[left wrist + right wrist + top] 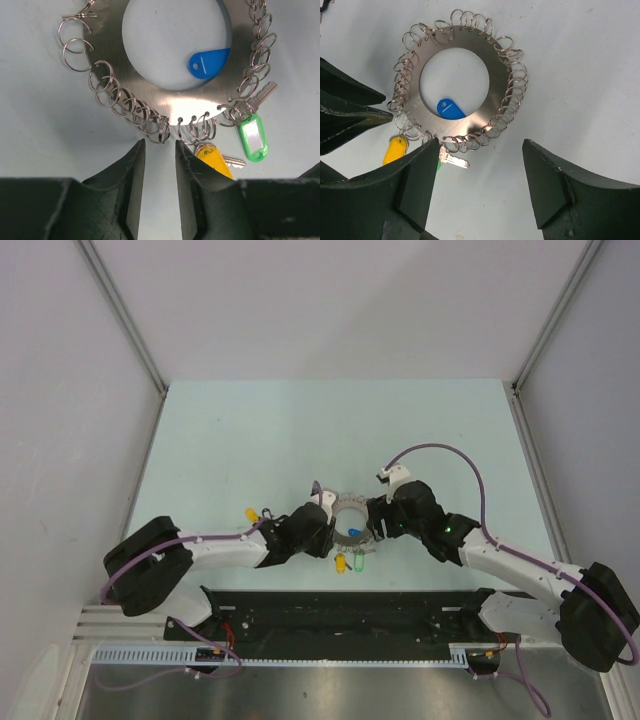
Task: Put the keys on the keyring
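The keyring is a flat metal disc with many small wire rings round its rim, lying on the pale table between both grippers. A yellow key and a green key hang from rings on its near edge. A blue key lies inside the centre hole. Another yellow key lies loose to the left. My left gripper is open by a narrow gap, empty, its tips just short of the rim rings. My right gripper stands wide open and empty beside the keyring.
A black rail runs along the near edge behind the arm bases. White walls with metal corner posts close in the table on three sides. In the right wrist view, the left gripper's fingers sit close to the disc's left rim.
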You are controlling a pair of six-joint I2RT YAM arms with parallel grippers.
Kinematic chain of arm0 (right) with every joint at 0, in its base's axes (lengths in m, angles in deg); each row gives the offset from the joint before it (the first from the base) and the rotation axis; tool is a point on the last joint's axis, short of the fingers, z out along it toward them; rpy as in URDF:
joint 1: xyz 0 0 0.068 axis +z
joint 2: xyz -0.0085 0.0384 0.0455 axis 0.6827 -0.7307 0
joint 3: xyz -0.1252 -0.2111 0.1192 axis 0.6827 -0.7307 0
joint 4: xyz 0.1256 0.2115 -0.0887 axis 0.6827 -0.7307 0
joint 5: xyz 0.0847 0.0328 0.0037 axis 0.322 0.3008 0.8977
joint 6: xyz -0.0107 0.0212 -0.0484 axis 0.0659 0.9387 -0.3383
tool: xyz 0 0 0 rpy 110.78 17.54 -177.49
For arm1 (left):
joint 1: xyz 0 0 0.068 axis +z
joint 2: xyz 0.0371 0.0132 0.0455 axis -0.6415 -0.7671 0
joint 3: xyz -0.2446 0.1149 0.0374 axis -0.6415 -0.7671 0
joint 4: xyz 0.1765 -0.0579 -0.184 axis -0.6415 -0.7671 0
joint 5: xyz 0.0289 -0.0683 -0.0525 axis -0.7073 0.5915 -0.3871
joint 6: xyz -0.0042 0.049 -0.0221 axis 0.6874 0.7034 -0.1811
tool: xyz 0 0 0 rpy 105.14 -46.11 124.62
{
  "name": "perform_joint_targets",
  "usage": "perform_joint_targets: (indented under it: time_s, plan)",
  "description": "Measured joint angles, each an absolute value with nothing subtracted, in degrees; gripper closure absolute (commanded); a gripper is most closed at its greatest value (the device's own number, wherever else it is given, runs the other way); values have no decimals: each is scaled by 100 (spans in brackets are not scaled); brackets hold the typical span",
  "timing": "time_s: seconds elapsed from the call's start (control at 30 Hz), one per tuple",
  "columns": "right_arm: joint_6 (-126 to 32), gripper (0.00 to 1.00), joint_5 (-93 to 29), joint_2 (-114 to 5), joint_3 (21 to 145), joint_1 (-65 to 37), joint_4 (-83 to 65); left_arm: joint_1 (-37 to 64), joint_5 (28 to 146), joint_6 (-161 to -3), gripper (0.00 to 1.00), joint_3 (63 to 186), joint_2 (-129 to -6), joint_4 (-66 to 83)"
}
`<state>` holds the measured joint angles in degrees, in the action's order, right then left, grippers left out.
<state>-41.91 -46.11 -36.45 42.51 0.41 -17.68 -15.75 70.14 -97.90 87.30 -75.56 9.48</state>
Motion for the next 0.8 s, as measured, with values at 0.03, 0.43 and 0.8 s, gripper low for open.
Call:
perform_joint_targets:
  time_s: [0.03,0.43,0.8]
  plan:
    - [-4191,28,-4611,-3645,4240,39,-1768,-1573,7014,-9792,65,8737,-7567,953]
    - [-4193,28,-4613,-3645,4203,39,-1770,-1575,7099,-9792,81,8907,-7790,1060]
    - [-4213,28,-4582,-3426,4201,39,-1772,-1573,7125,-9519,100,9019,-7602,734]
